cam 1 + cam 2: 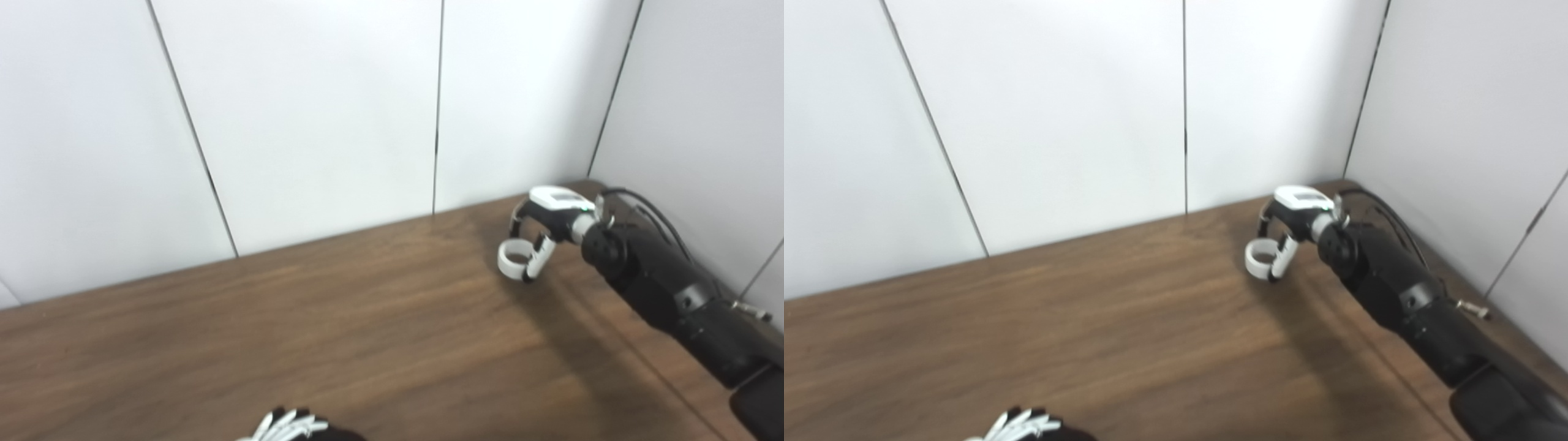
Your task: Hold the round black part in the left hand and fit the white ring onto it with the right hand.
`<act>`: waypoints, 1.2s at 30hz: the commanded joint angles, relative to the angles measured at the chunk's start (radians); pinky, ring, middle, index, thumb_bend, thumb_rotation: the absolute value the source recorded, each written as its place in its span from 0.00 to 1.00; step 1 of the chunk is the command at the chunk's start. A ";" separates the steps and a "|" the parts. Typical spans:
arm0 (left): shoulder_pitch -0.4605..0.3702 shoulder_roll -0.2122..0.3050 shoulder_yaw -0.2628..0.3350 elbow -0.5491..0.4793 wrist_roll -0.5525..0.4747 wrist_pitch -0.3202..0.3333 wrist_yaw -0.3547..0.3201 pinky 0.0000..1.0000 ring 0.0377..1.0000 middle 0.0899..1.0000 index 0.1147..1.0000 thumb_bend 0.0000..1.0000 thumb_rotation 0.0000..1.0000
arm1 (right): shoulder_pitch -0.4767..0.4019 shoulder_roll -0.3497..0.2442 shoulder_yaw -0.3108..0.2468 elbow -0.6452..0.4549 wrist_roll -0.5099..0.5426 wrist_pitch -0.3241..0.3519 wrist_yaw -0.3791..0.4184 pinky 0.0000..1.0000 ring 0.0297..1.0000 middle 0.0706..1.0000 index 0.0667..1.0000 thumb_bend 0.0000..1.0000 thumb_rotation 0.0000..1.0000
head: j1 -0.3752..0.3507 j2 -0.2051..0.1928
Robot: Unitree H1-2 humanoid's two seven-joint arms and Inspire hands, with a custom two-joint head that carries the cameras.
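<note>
The white ring lies low over the brown table near the far right corner. My right hand reaches over it from the right. Its thumb presses the ring's right side and the fingers curl down behind it, so the hand is shut on the ring. Whether the ring touches the wood is unclear. Only the white fingertips of my left hand show at the bottom edge, over something black that may be the round black part. Most of both is cut off.
White wall panels close off the table at the back and on the right, meeting in a corner just behind the right hand. Black cables loop from the right wrist along my right arm. A small metal cable connector sticks out from the right forearm.
</note>
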 commanded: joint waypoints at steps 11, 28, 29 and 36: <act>-0.026 -0.039 -0.033 -0.026 0.063 0.095 -0.064 1.00 0.90 0.81 0.42 0.52 0.06 | 0.016 -0.044 -0.089 -0.454 0.109 0.046 0.202 0.91 0.93 0.82 0.44 0.53 0.14 | 0.130 0.119; -0.062 -0.062 -0.058 -0.044 0.105 0.159 -0.095 1.00 0.91 0.81 0.42 0.52 0.07 | 0.027 0.069 -0.033 -0.848 0.156 0.189 0.386 0.93 0.93 0.81 0.44 0.53 0.14 | 0.191 0.197; -0.063 -0.062 -0.058 -0.041 0.104 0.156 -0.092 1.00 0.91 0.81 0.42 0.52 0.07 | 0.027 0.078 -0.026 -0.859 0.154 0.194 0.395 0.93 0.93 0.81 0.44 0.53 0.14 | 0.194 0.199; -0.066 -0.069 -0.059 -0.037 0.104 0.147 -0.086 1.00 0.90 0.80 0.42 0.52 0.07 | 0.039 0.127 0.014 -0.893 0.130 0.193 0.425 0.93 0.92 0.81 0.44 0.53 0.14 | 0.201 0.207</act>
